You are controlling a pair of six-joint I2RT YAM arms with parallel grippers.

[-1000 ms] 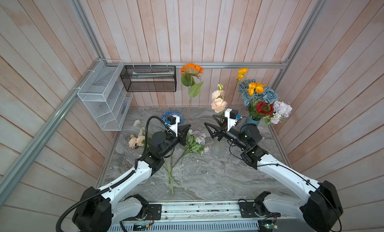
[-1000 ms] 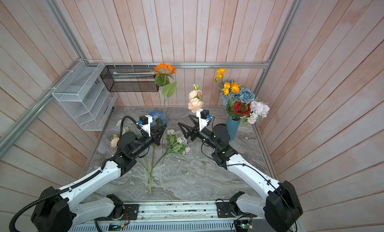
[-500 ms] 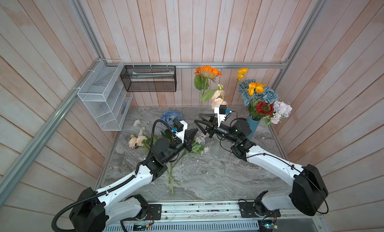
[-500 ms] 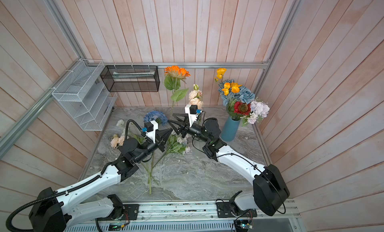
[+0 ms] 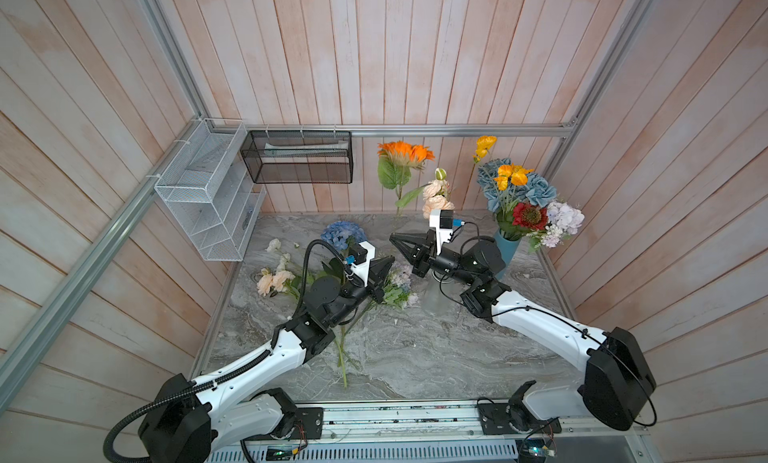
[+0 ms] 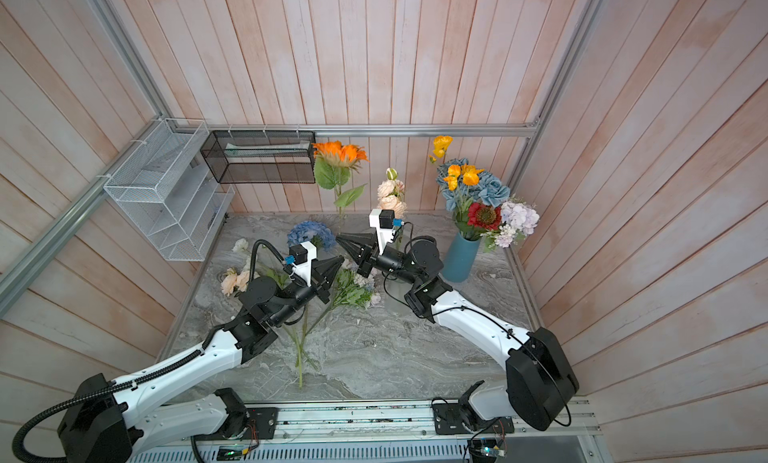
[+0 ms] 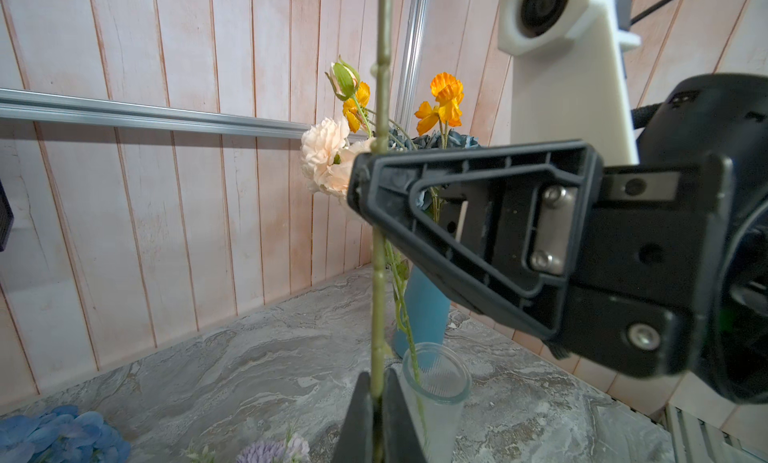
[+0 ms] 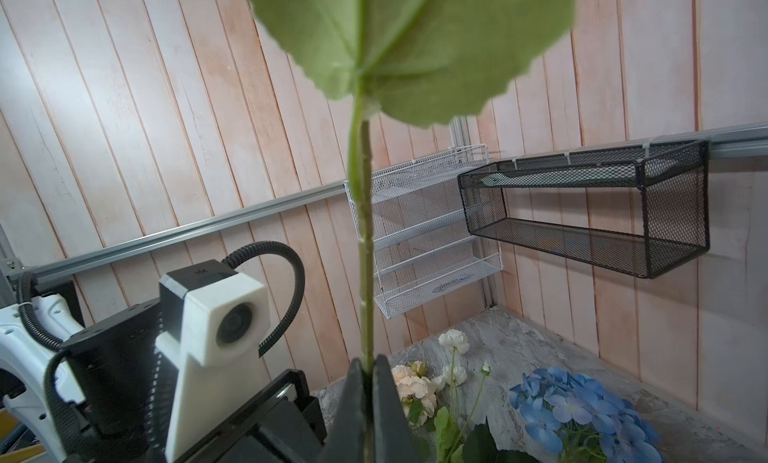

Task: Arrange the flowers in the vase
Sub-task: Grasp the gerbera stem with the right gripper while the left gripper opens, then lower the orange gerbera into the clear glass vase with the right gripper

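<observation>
1. As the stem (image 8: pixel 365 253) of the orange daisy (image 5: pixel 405 151) passes straight between its fingertips, the right gripper (image 8: pixel 368 369) is clamped on it. The flower hangs in the air and is not yet in a vase.
2. The left gripper (image 7: pixel 376 402) stands lower on the same stem, with one finger on each side. Whether it presses or has let go cannot be told.
3. The long axis of the stem is almost vertical, with the bloom on top. Its lower end is hidden behind the left gripper.
4. The clear vase (image 5: pixel 432 305), which holds a peach sprig (image 5: pixel 436 195), stands near, on the robot's right of the stem and partly under the right arm (image 5: pixel 536 319). That arm is therefore the nearer one. The coming move is probably a short carry sideways, then a lowering with the stem kept upright.
5. The blue vase (image 5: pixel 508 249), crowded with blooms, is farther on the same side.
</observation>
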